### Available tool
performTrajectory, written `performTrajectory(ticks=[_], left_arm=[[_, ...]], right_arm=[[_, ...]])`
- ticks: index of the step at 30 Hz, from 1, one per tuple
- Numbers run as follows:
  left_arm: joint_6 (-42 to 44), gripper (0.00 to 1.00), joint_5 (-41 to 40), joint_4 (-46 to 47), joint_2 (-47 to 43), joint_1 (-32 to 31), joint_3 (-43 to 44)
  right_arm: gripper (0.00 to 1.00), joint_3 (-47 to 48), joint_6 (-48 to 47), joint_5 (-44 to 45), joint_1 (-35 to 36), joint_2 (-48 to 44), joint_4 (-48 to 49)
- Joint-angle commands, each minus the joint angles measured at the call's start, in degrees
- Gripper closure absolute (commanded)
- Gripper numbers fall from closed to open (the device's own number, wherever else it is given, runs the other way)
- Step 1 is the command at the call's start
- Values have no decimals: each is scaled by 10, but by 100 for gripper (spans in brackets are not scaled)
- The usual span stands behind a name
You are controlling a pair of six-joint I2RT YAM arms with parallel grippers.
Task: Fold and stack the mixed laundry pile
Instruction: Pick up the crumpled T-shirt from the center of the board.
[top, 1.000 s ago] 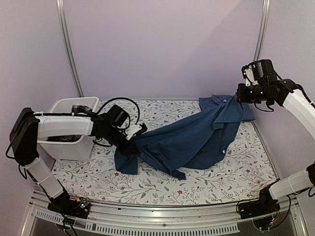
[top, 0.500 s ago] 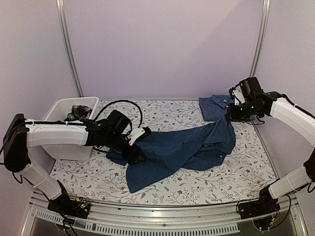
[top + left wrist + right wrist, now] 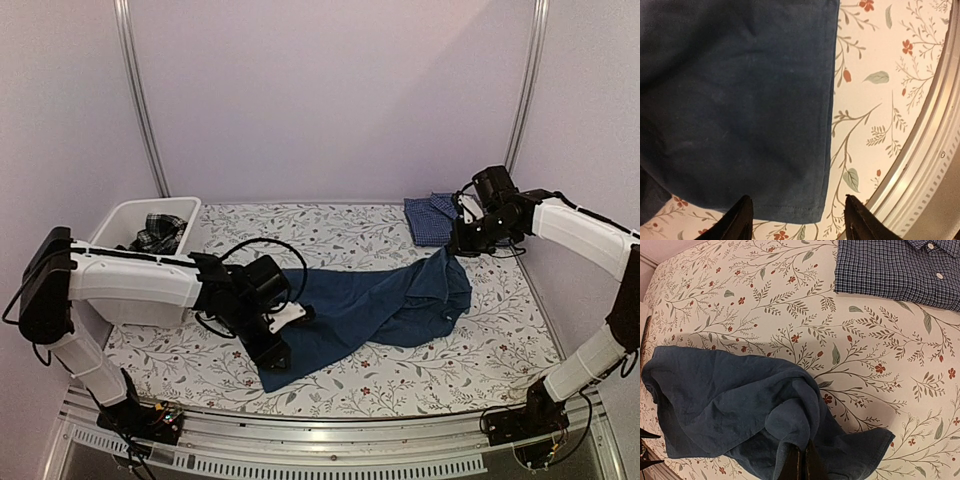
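The mixed laundry pile is lying spread over my worktop in three places. The plain dark blue cloth T-shirt point(image 3: 380, 305) is stretching as a long rumpled band across the floral-print tablecloth point(image 3: 340, 232), from the front left toward the back right. The blue-and-white small-check button-up shirt point(image 3: 428, 218) is sitting folded at the back right, just beside the T-shirt's far end. The black-and-white plaid cloth piece point(image 3: 158, 232) is resting inside the white rectangular plastic tub point(image 3: 150, 204) at the back left.

My left claw point(image 3: 278, 353) is hanging low over the T-shirt's near left corner, its jaws standing apart and gripping nothing. In my left wrist view, the two dark fingertips point(image 3: 742, 222) of that claw point(image 3: 799, 220) are sitting either side of the hemmed corner. The T-shirt point(image 3: 740, 100) is lying flat there on the tablecloth, near the worktop's metal rail point(image 3: 920, 165). I cannot tell whether the tips are touching the cloth.

My right claw point(image 3: 458, 243) is pinching the T-shirt's far right end, jaws closed on a bunched fold. In my right wrist view the claw point(image 3: 801, 462) is clamping into the blue fabric point(image 3: 740, 400), while the checked shirt point(image 3: 900, 270) is lying apart from it on the tablecloth.
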Motion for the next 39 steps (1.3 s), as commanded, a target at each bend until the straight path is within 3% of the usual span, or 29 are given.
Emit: performTrajectory(ticks=[1,6,16,17,21,23,27,31,39], left_arm=[[-41,39,-23,-111,17,-17,42],[-75,39,-15,-153,46,-35,51],[-91,42,-81,-112,133,-63,39],[-94,47,-88,-113,140,-62,38],[-110,88,-81,-99,109,-46,37],[-120,100,-52,-82,66,-20,34],[-134,100,6,-44,-11,71,25],[-128,100,66,-21,-29,148,27],[-75,100,78,-54,-27,133,24]], right_arm=[[100,7,-9,-11,-2,10,2],[100,8,-11,-15,-2,16,0],[100,1,-12,-41,-2,29,-6],[100,-2,-12,-45,-2,29,-6],[100,-24,-9,-60,-2,26,-8],[100,-31,-7,-54,-3,25,-10],[99,-28,-3,-86,-46,42,-15],[100,1,-5,-115,-74,71,-24],[99,1,-27,-175,-74,108,-53]])
